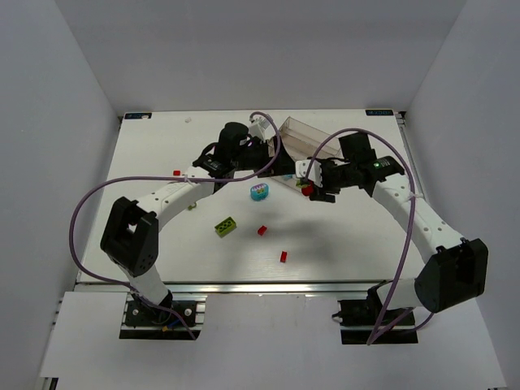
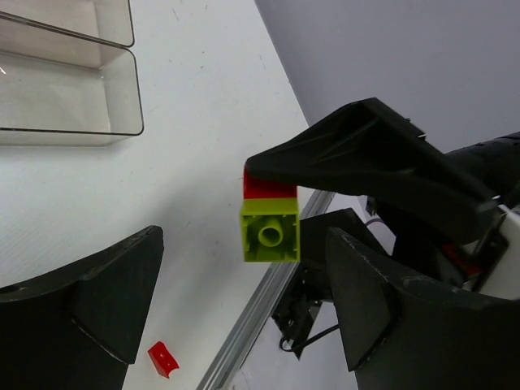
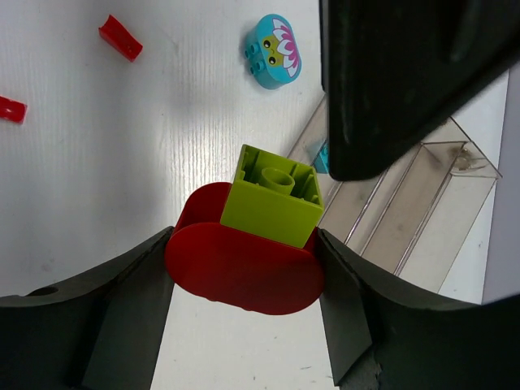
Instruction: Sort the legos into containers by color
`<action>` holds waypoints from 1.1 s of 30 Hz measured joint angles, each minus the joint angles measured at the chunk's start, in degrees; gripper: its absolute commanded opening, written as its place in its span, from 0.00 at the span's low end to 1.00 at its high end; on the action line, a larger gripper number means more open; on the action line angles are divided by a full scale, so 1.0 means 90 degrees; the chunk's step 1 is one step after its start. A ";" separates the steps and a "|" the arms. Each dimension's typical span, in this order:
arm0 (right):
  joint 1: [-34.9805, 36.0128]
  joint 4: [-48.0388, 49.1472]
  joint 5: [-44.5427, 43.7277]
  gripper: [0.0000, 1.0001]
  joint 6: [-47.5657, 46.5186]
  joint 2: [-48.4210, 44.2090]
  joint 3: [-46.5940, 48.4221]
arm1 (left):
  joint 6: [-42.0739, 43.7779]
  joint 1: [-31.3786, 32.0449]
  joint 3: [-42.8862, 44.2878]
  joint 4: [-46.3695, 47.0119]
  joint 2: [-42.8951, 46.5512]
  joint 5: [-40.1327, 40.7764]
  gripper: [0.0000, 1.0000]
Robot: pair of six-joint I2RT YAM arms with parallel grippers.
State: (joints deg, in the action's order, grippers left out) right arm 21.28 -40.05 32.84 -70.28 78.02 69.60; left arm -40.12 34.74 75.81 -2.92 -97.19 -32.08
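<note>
Clamped in right gripper (image 3: 241, 253): red rounded brick (image 3: 244, 283) carrying lime green brick (image 3: 272, 203). Spread wide either side, not touching: left gripper (image 2: 244, 237).

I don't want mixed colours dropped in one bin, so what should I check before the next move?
1. Right gripper clamps the red rounded plastic brick: ok.
2. Lime green square brick separated from that red brick: not ok, they are joined.
3. Left gripper open: ok.
4. Clear plastic divided tray in view beside the pair: ok.
5. Where red belongs in it: cannot tell.
</note>
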 measured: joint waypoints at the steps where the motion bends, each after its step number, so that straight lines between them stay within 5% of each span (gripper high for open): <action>1: 0.0083 0.0022 -0.0107 0.00 -0.0019 0.0029 0.0000 | -0.0002 0.0000 0.0000 0.0000 0.0000 -0.0032 0.91; 33: 0.0568 0.0177 -0.0602 0.00 -0.0131 0.0221 0.0005 | 0.0146 0.0005 0.0335 -0.0488 -0.0585 -0.0777 0.63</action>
State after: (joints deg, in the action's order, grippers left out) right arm 26.39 -38.46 27.42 -71.46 80.01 69.65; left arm -38.81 34.79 78.83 -7.31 -102.45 -39.07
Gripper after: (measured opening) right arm 0.692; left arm 0.656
